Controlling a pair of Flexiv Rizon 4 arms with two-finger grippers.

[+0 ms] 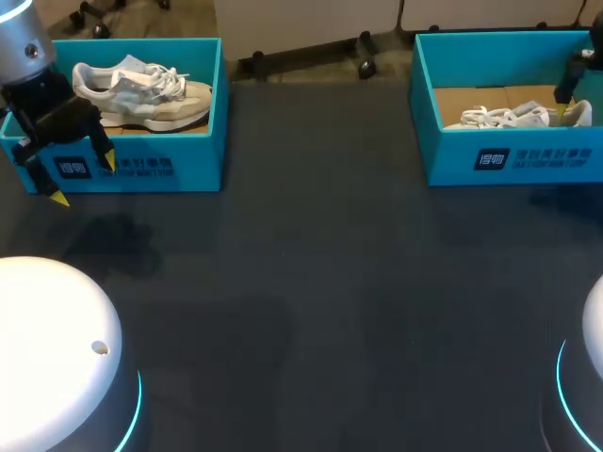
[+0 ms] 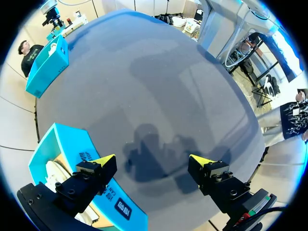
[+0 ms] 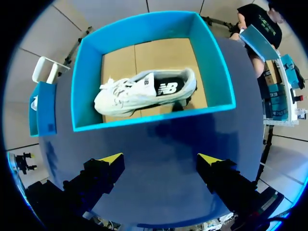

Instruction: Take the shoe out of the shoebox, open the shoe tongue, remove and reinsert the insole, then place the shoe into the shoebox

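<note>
1. Dark table (image 1: 311, 282) is spread from near to far, and white robot bases (image 1: 57, 348) are seen at its near corners.
2. At the far left, the left gripper (image 1: 83, 179) is held above the table, just in front of the left box (image 1: 141, 169). Its fingers are spread wide, and nothing is gripped.
3. Inside the left box, a beige shoe (image 1: 141, 92) is set on its sole, toe to the right.
4. At the far right, the right gripper (image 3: 160, 159) is held above the right box (image 3: 154, 120), with its fingers parted and empty.
5. A white shoe (image 3: 144, 91) is laid on that box's cardboard floor, apart from the gripper.
</note>
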